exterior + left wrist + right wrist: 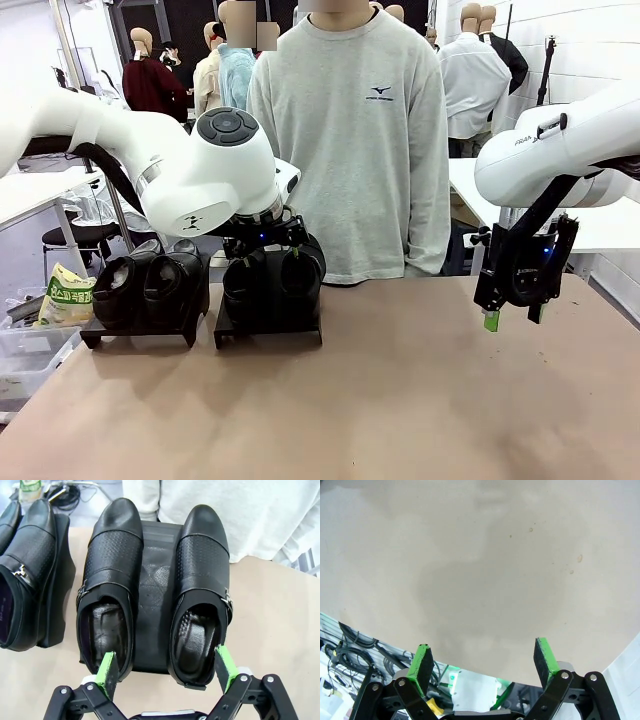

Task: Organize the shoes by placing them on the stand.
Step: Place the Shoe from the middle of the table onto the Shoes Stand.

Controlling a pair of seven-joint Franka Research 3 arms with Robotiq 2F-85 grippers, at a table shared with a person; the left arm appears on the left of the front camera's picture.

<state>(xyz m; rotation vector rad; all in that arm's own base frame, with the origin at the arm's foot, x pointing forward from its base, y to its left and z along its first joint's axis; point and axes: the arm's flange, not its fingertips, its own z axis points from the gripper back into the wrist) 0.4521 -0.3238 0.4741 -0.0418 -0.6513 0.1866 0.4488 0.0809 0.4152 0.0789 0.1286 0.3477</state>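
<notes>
Black shoes: four in all, two pairs, each pair resting on its own dark stand at the far left of the worktop (400, 400); the left pair (148, 285) sat on the left stand (140, 330), the right pair on the right stand (268, 328).
Right pair, close up: the left shoe (109, 585) and the right shoe (200, 590) lay side by side on the sloped stand (156, 595), apart, a bare strip of stand between them.
Long axis: toes pointed away toward the person (350, 140), heel openings faced the left pincer (167, 672), so the shoes ran in line with its fingers.
Left pincer: wide open and empty, hovering just over the heels; one green pad (106, 672) sat at the left shoe's heel, the other at the right shoe's.
Right pincer (513, 318): open and empty, hanging well apart over bare worktop at the right.
Nearer arm: the left, by far.
Task state: judged finished, every shoe seated.
Room to move: straight back and up looked clear; sideways the neighbouring pair (25, 575) stood near, and the person was close behind the stands.
Risk: a pad could catch a heel rim on the way out.
</notes>
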